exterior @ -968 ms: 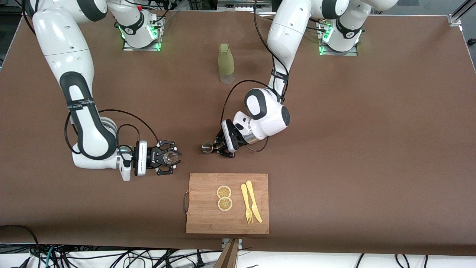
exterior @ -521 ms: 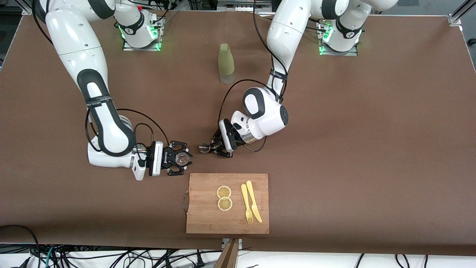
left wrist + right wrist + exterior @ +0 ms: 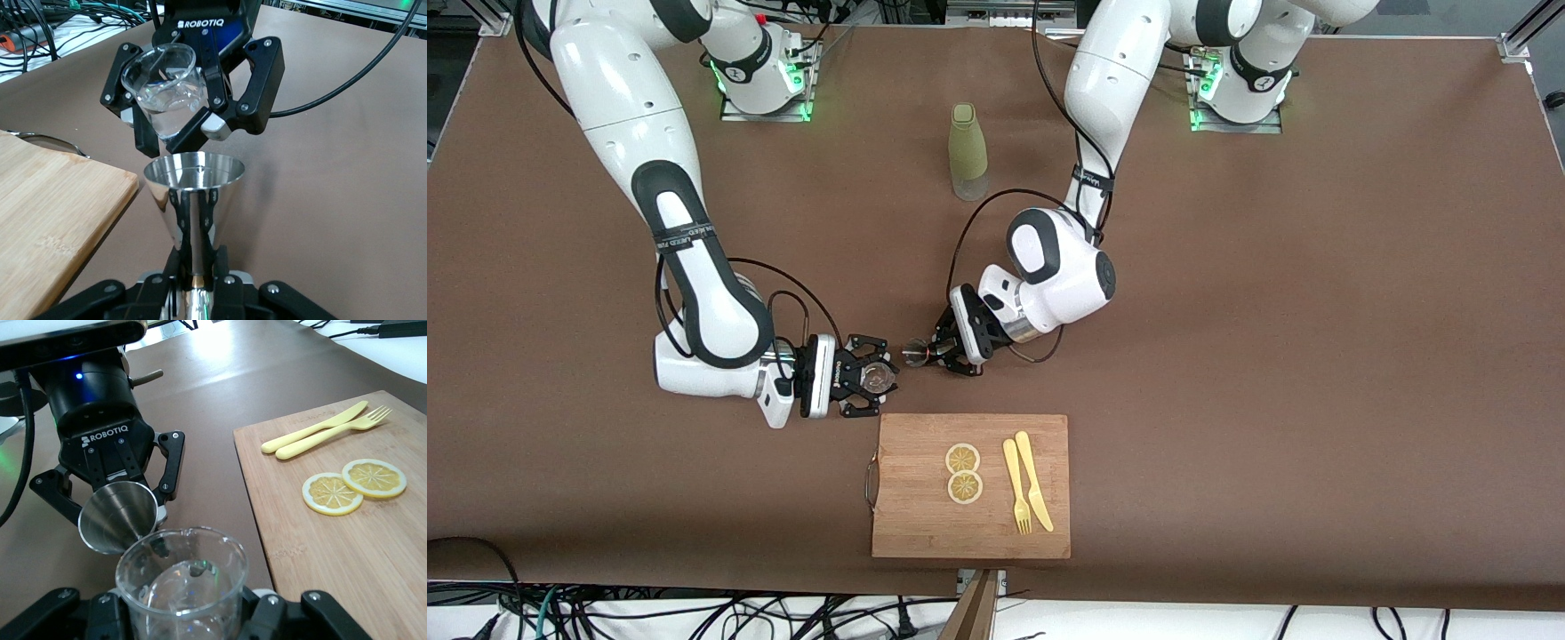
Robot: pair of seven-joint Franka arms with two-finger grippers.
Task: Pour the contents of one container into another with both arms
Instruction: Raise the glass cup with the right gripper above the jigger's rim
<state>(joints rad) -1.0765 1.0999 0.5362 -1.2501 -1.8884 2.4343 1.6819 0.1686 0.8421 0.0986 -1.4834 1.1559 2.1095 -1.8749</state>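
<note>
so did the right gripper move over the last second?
Yes. The right gripper, shut on the glass cup, slid toward the jigger, closing in above the cutting board's handle corner.

This is a robotics lab: two white arms are bolted by green-lit bases [image 3: 765,84] to a wide brown tabletop [image 3: 1316,311], loose cables [image 3: 694,613] tangle along its edge nearest the front camera, and aluminium framing [image 3: 1525,31] stands at one corner.

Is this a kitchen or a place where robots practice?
Most likely a robot lab staged like a bar counter. Two arms are bolted to a brown-covered table, cables tangle along its edge, and a glass cup, steel jigger and cutting board are laid out as props.
</note>
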